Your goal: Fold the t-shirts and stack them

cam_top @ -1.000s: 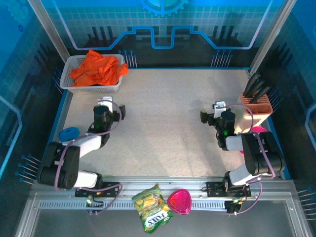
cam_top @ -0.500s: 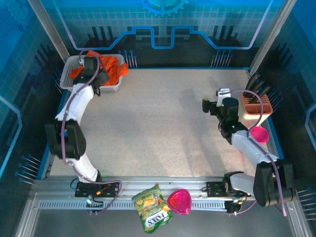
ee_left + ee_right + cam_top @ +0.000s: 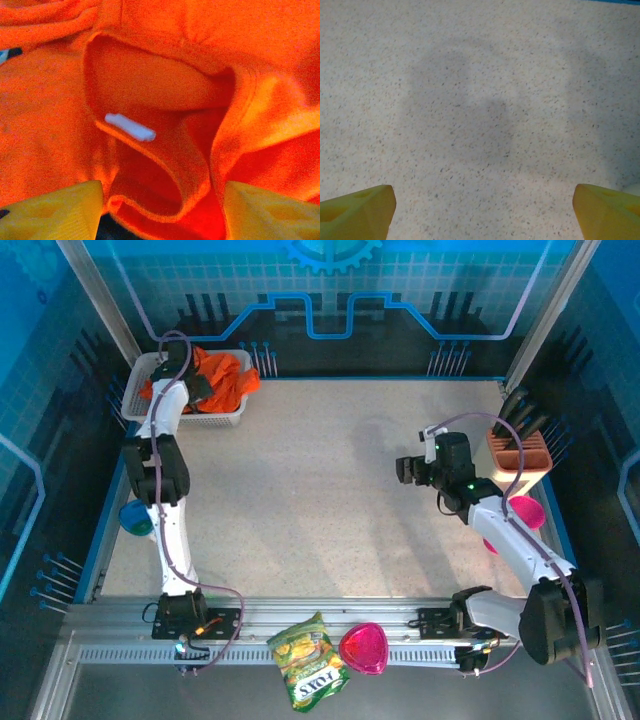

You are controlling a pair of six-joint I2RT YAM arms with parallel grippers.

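The orange t-shirt (image 3: 228, 378) lies crumpled in a white basket (image 3: 215, 419) at the table's far left corner. My left gripper (image 3: 196, 390) is down in the basket on top of it. In the left wrist view the orange t-shirt (image 3: 165, 90) is right under the camera, with its collar and a white tag (image 3: 131, 127). There my left gripper (image 3: 162, 200) is open, and a fold of the collar lies between its yellow fingers (image 3: 60, 210). My right gripper (image 3: 406, 470) hangs open over bare table at mid right, with nothing between its fingertips (image 3: 482, 200).
An orange knife block (image 3: 520, 450) and a pink bowl (image 3: 522, 512) stand at the right edge. A blue disc (image 3: 135, 518) sits at the left edge. A yellow-green snack bag (image 3: 308, 660) and a second pink bowl (image 3: 363, 647) rest on the front rail.
My left arm stretched from near its base out to the basket and settled onto the orange t-shirt, its jaws narrowing. My right arm unfolded and its gripper moved slightly left.
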